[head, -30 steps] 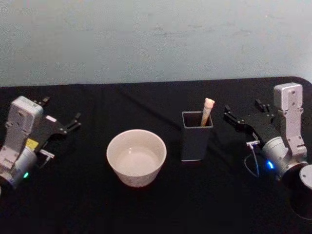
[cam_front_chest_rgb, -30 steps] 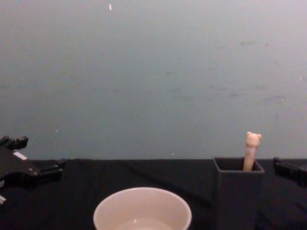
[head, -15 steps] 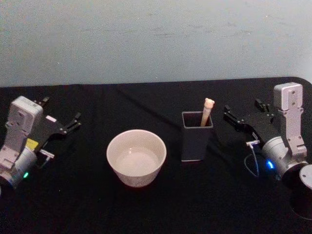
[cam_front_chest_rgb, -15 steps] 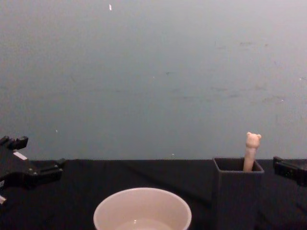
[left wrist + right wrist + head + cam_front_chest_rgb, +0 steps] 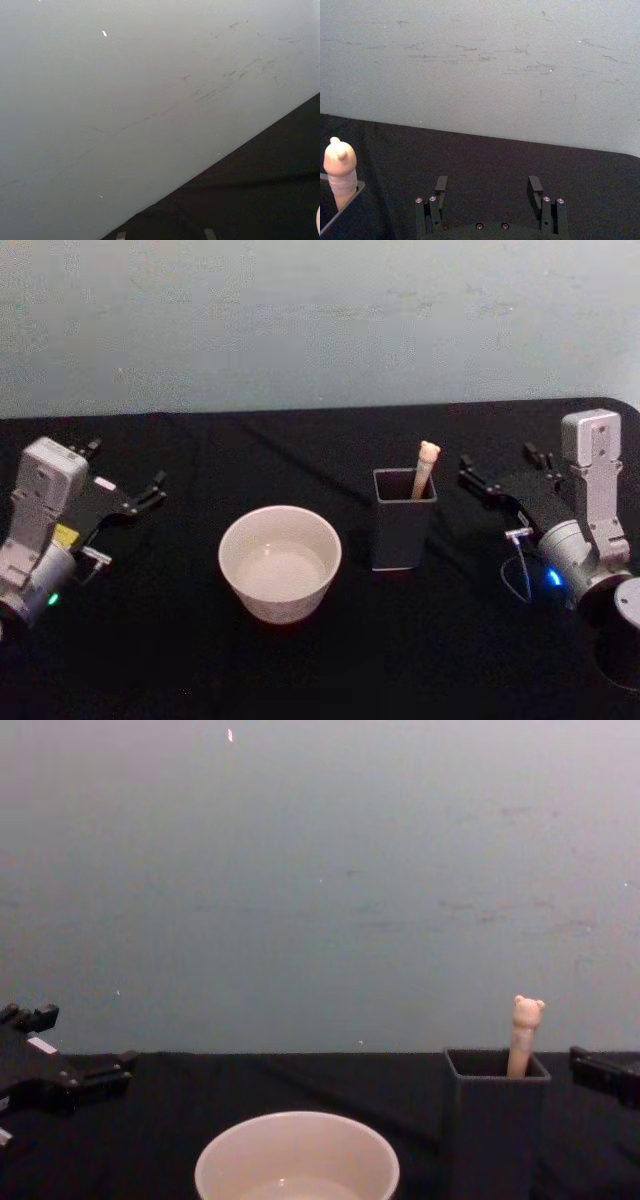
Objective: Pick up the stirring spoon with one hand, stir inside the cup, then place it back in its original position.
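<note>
The stirring spoon (image 5: 425,468) stands in the dark grey square holder (image 5: 403,520), with only its beige handle and bear head (image 5: 527,1012) above the rim. The wide cream-pink cup (image 5: 280,562) sits to the left of the holder (image 5: 495,1120) and apart from it. My right gripper (image 5: 498,465) hovers open just right of the holder, nothing between its fingers. In the right wrist view the right gripper (image 5: 488,187) is spread wide, with the spoon handle (image 5: 339,170) off to one side. My left gripper (image 5: 127,465) is open at the far left, away from the cup (image 5: 297,1155).
A black cloth (image 5: 320,660) covers the table. A plain grey wall (image 5: 320,870) stands behind it. There is open cloth in front of the cup and the holder, and between the cup and the left arm.
</note>
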Controlling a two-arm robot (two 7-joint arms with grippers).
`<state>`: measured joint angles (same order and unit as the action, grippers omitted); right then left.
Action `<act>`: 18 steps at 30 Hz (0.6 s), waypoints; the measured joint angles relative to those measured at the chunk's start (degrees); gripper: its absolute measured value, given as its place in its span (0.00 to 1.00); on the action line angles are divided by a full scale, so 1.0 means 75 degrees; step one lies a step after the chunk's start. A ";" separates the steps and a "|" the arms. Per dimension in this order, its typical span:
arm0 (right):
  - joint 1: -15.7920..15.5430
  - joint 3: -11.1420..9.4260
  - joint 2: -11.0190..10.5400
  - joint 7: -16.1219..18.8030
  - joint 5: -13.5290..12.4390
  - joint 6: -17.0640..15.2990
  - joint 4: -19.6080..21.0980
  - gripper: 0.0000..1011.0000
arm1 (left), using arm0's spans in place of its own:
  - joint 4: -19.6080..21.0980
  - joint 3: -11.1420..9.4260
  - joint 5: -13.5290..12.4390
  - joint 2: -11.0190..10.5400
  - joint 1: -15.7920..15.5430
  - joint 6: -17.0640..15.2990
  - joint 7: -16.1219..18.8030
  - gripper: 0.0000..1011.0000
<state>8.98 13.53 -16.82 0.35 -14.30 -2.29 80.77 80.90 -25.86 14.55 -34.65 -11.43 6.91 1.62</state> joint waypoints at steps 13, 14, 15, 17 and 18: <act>0.0000 0.0000 0.0000 0.0000 0.0000 -0.0001 -0.0001 0.99 | 0.0000 0.0000 0.0000 0.0000 0.0000 0.0000 0.0000 0.99; 0.0000 0.0000 0.0000 0.0000 0.0000 -0.0001 -0.0001 0.99 | 0.0000 0.0000 0.0000 0.0000 0.0000 0.0000 0.0000 0.99; 0.0000 0.0000 0.0000 0.0000 0.0000 -0.0001 -0.0001 0.99 | 0.0000 0.0000 0.0000 0.0000 0.0000 0.0000 0.0000 0.99; 0.0000 0.0000 0.0000 0.0000 0.0000 -0.0001 -0.0001 0.99 | 0.0000 0.0000 0.0000 0.0000 0.0000 0.0000 0.0000 0.99; 0.0000 0.0000 0.0000 0.0000 0.0000 -0.0001 -0.0001 0.99 | 0.0000 0.0000 0.0000 0.0000 0.0000 0.0000 0.0000 0.99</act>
<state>8.98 13.53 -16.82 0.35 -14.30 -2.30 80.77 80.90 -25.86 14.55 -34.65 -11.43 6.91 1.62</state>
